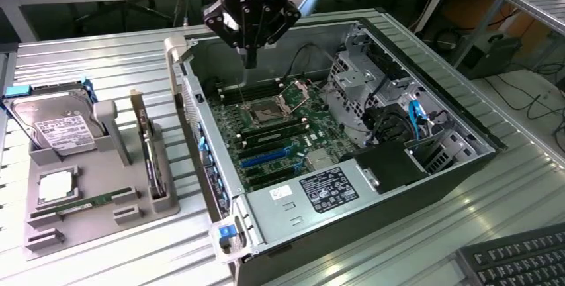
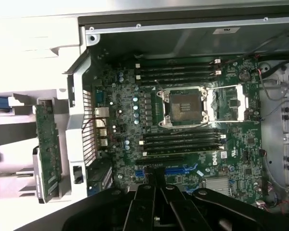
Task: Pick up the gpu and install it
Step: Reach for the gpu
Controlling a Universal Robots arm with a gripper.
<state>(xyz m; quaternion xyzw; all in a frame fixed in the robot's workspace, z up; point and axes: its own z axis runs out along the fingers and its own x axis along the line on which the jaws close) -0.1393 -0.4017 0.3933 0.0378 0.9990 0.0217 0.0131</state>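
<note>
The end effector (image 1: 251, 59) hung over the open computer case (image 1: 415, 200), its fingers pressed together and pinching nothing, tips pointing down at the motherboard (image 1: 296, 127) near the CPU socket (image 1: 264, 110). In the wrist view the dark end effector (image 2: 154, 185) sat above the board's blue expansion slots (image 2: 178, 171), with the socket (image 2: 185, 107) and the black memory slots (image 2: 176, 72) of the motherboard (image 2: 130, 110) beyond it inside the case (image 2: 183, 41). The gpu (image 1: 152, 160) was outside the case, on the exterior view's left of it, standing on edge in a slot of a gray tray (image 1: 88, 230) on the ribbed metal bench (image 1: 97, 61), well apart from the end effector. From the wrist the gpu (image 2: 48, 159) appeared as a green board just beyond the case's perforated rear wall. Farther from the case on the same tray lay a hard drive (image 1: 57, 127), a square processor chip (image 1: 55, 187) and a slim memory stick (image 1: 84, 204). A keyboard (image 1: 521, 259) lay on the case's other side, at the exterior view's lower right.
</note>
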